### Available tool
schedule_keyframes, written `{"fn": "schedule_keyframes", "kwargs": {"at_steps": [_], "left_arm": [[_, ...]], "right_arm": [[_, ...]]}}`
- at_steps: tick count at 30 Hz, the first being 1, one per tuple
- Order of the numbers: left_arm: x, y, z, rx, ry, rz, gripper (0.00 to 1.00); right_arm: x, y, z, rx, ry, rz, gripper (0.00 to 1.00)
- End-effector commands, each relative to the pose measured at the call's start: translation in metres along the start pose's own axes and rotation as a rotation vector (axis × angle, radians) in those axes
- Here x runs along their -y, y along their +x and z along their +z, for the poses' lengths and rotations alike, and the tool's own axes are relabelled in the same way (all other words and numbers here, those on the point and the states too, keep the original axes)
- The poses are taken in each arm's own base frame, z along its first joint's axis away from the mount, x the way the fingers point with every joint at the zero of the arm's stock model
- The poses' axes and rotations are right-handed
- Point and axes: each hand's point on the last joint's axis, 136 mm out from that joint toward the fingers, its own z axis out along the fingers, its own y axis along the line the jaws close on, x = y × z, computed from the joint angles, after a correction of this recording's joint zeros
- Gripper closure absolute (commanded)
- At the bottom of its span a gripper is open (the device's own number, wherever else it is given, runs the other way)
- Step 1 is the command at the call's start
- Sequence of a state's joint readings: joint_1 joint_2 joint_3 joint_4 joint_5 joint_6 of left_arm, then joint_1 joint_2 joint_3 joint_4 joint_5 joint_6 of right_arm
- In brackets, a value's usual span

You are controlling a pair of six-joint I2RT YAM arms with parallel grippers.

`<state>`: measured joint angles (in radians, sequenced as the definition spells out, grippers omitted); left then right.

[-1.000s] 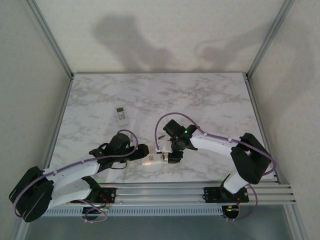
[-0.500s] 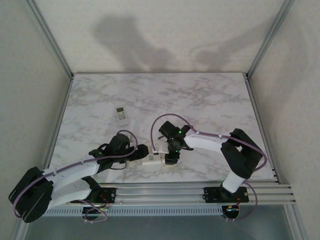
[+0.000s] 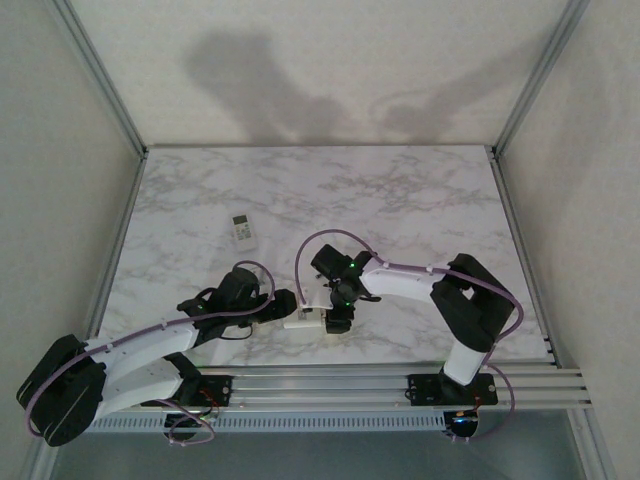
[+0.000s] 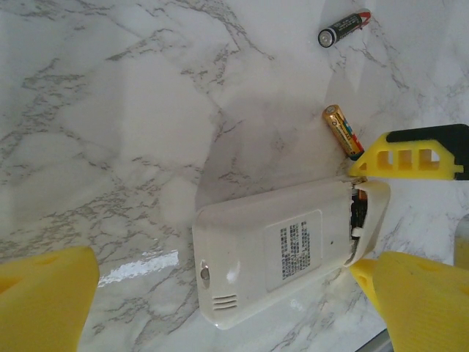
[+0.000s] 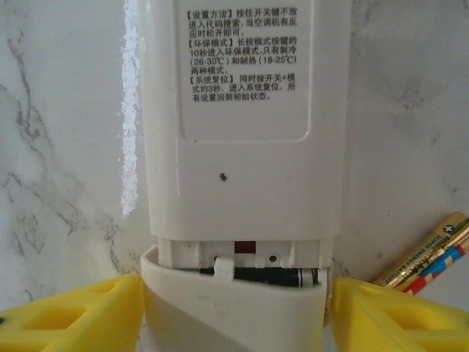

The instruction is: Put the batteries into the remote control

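Note:
The white remote (image 4: pixel 282 253) lies face down near the table's front edge, seen from above as the remote (image 3: pixel 302 320) between both grippers. My right gripper (image 5: pixel 234 297) is part open around its battery cover (image 5: pixel 234 315), which sits partly slid over the compartment. A dark battery (image 5: pixel 275 277) shows in the gap. My left gripper (image 4: pixel 227 293) is open, its fingers (image 4: pixel 44 293) spread wide around the remote's other end without touching it. A loose coppery battery (image 4: pixel 343 130) lies beside the cover, and a dark battery (image 4: pixel 343 28) lies farther off.
A second small white remote (image 3: pixel 243 229) lies at the table's left middle. The metal rail (image 3: pixel 380 385) runs just in front of the work spot. The coppery battery (image 5: pixel 425 253) rests close to my right finger (image 5: pixel 396 315).
My right gripper has shifted a little left toward the left gripper, moving in around the cover end. The left arm has stayed put.

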<state>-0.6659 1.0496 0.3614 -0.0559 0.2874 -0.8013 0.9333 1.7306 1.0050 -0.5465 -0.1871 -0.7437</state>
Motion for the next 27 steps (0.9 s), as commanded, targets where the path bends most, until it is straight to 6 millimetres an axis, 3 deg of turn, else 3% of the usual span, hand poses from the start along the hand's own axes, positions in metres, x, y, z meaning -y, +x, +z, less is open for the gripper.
{"fn": "schedule_keyframes", "kwargs": {"at_steps": [1,8,12,15,19,23,27], "left_arm": [[-0.007,-0.002,0.0,0.019,-0.021,-0.007,0.04],[-0.008,-0.001,0.001,0.013,-0.024,-0.004,0.04],[-0.012,0.003,0.002,0.0,-0.031,-0.01,0.04],[-0.014,0.006,0.002,-0.014,-0.038,-0.012,0.05],[-0.014,0.012,0.001,-0.048,-0.052,-0.008,0.12],[-0.004,0.02,0.002,-0.08,-0.034,-0.001,0.2],[0.005,0.027,0.007,-0.112,-0.039,0.019,0.26]], "right_arm": [[-0.012,-0.002,-0.001,0.004,-0.043,-0.006,0.31],[-0.006,-0.011,-0.014,0.039,-0.005,0.035,0.26],[0.004,-0.024,-0.04,0.159,0.051,0.142,0.25],[0.021,-0.027,-0.063,0.268,0.118,0.36,0.25],[0.038,-0.011,-0.082,0.365,0.2,0.824,0.26],[0.036,0.017,-0.082,0.355,0.212,1.298,0.32],[0.026,0.029,-0.074,0.343,0.172,1.53,0.39]]}}
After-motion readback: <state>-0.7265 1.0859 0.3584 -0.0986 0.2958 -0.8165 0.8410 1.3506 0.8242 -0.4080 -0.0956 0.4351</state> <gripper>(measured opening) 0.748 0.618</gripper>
